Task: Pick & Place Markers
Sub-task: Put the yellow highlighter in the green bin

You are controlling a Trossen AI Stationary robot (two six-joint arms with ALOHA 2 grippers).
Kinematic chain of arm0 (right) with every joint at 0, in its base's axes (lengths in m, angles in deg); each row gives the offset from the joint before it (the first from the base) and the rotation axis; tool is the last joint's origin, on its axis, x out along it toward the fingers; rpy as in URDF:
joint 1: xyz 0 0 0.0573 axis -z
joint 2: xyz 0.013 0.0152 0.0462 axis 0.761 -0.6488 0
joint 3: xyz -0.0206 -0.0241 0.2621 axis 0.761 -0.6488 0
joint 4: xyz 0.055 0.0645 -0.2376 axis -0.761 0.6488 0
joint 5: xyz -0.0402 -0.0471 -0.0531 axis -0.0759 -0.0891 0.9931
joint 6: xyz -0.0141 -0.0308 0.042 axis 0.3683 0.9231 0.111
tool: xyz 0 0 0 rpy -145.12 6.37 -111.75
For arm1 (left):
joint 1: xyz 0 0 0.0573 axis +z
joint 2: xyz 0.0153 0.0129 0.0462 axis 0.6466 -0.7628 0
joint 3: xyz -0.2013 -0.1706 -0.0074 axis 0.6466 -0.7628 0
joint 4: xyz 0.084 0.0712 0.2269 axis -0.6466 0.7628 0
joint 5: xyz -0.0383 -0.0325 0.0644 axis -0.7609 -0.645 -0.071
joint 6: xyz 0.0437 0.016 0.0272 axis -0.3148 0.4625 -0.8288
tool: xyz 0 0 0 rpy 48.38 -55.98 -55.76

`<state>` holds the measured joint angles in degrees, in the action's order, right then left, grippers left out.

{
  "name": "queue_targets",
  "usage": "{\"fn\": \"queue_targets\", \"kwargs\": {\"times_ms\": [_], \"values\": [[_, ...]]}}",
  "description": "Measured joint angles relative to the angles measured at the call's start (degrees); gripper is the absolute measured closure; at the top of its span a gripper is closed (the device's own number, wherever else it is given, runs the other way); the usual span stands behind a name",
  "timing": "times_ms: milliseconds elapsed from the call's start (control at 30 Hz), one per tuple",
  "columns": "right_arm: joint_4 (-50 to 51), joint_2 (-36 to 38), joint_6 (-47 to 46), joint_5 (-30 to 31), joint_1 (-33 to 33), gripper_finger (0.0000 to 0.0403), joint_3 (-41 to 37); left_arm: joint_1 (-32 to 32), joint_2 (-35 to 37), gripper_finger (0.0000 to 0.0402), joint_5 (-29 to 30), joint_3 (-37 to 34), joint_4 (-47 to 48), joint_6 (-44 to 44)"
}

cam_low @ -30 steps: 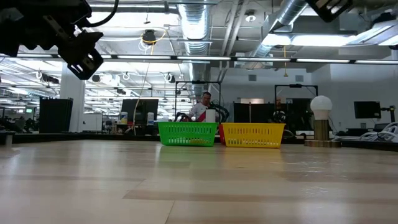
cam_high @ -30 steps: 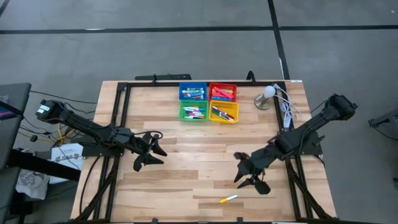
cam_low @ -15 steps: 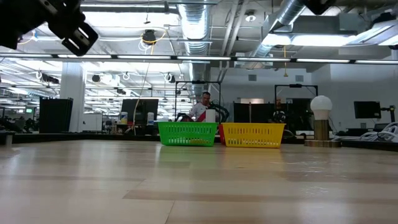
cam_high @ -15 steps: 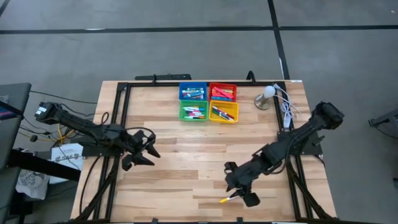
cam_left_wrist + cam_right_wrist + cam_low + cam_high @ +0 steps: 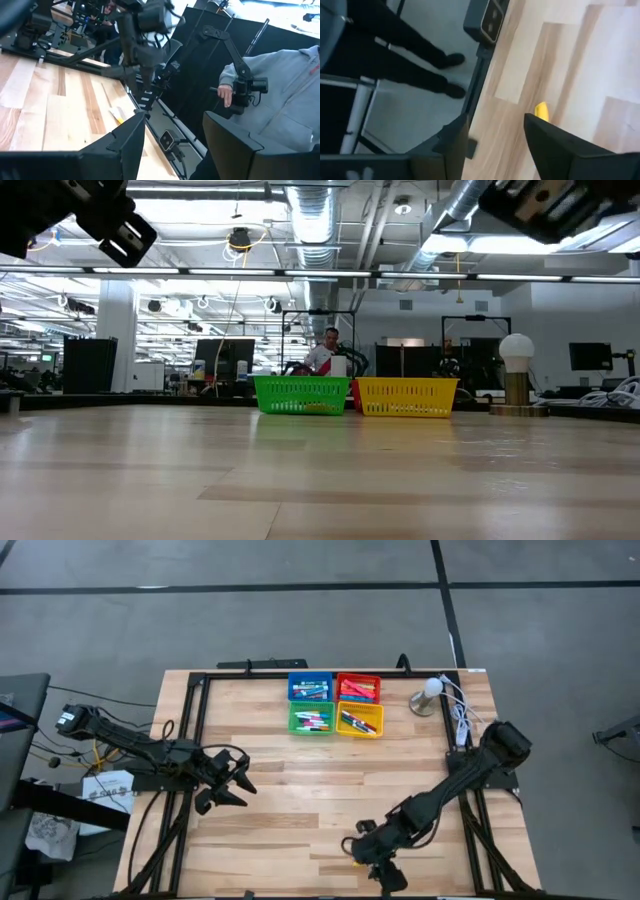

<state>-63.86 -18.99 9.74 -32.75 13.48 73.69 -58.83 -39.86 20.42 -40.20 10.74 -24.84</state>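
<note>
— Right arm, posture?

— Stretched from the right edge of the table [image 5: 300,810] diagonally toward the near edge, forearm sloping down. The right gripper [image 5: 371,861] sits low over the boards close to the near edge, a little right of centre.

— Its fingers?

— Spread, with a clear gap and nothing pinched. Its wrist view looks steeply down, with the table edge and the floor beyond.

— The loose marker?

— One yellow marker [image 5: 542,110] lies flat on the wood at the near edge. Its yellow end shows just outside the gap, close beside one finger [image 5: 555,145]. Contact cannot be confirmed. From overhead the gripper covers it.

— Left arm?

— Reaching in from the left edge, low and nearly level, bent slightly at the elbow. The left gripper [image 5: 236,788] hangs over the left part of the table, aimed toward the right arm, well apart from it.

— Its fingers?

— Parted, holding nothing.

— Remaining stock?

— The other markers [image 5: 314,722] lie in the four trays [image 5: 291,720] set in a square at the far middle of the table, well apart from both grippers.
</note>
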Motion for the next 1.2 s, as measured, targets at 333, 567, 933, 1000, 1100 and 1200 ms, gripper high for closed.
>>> {"fn": "queue_targets", "kwargs": {"times_ms": [333, 567, 933, 1000, 1100, 1200], "values": [[5.35, -8.81, 2.45, 0.69, -1.8, 0.0223, 5.48, 0.0, -0.02, 0.0202, 0.0, 0.0, 0.46, 0.13], [7.92, -11.53, 2.25, 2.21, -1.29, 0.0238, 5.93, -0.02, -0.04, 0.0202, -0.02, 0.0, 0.59, 0.15], [8.98, -11.67, 1.99, 5.49, -0.37, 0.0237, 5.93, -0.04, -0.02, 0.0202, -0.81, 0.0, 0.61, 0.18], [8.98, -11.67, 1.99, 5.81, -0.63, 0.0237, 5.91, -0.04, -0.04, 0.0202, -0.83, 0.0, 0.61, 0.18], [8.98, -11.67, 1.96, 6.89, -1.52, 0.0238, 5.9, -0.02, -0.02, 0.0202, -0.83, 0.0, 0.76, 0.18], [8.86, -12.5, 1.14, 7.28, -2.08, 0.0239, 5.89, -0.02, -0.03, 0.0202, -0.83, 0.0, 0.81, 0.18]]}}
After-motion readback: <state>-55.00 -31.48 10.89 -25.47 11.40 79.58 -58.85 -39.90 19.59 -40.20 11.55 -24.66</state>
